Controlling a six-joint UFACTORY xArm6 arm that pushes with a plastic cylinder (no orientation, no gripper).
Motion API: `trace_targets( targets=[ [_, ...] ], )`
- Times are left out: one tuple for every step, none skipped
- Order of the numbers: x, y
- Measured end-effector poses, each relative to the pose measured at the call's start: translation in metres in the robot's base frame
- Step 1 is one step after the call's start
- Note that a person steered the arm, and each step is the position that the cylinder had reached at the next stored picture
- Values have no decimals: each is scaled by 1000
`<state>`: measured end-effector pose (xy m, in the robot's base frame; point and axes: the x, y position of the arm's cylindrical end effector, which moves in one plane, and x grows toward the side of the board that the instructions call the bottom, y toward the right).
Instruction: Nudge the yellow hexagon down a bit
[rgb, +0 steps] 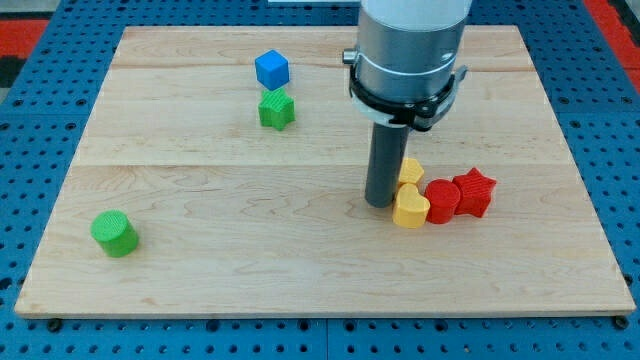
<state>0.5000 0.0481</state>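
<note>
The yellow hexagon (410, 171) sits right of centre on the tabletop (200, 270), mostly visible beside the dark rod — only its left edge is tucked against or behind the rod's right edge. Just below it lies a yellow heart (410, 208), touching or nearly touching it, with a red cylinder (441, 200) and a red star (474, 192) packed in a row towards the view's right.

My tip (380, 204) rests on the wood just left of the yellow heart and beside the hexagon's lower left. The end effector is a plain rod with nothing to open or close, so it holds nothing.

As I judge it, the nudge is not yet made: the tip stands beside and below the hexagon, not above it. What remains is to bring the tip round to the hexagon's upper side and press it downward — and the heart directly below will likely be shoved along.
</note>
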Motion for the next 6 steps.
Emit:
trace_targets(
  targets=[
    [-19, -21],
    [-55, -21],
    [-42, -6],
    [-39, 32],
    [-42, 34],
    [-46, 29]
  ],
)
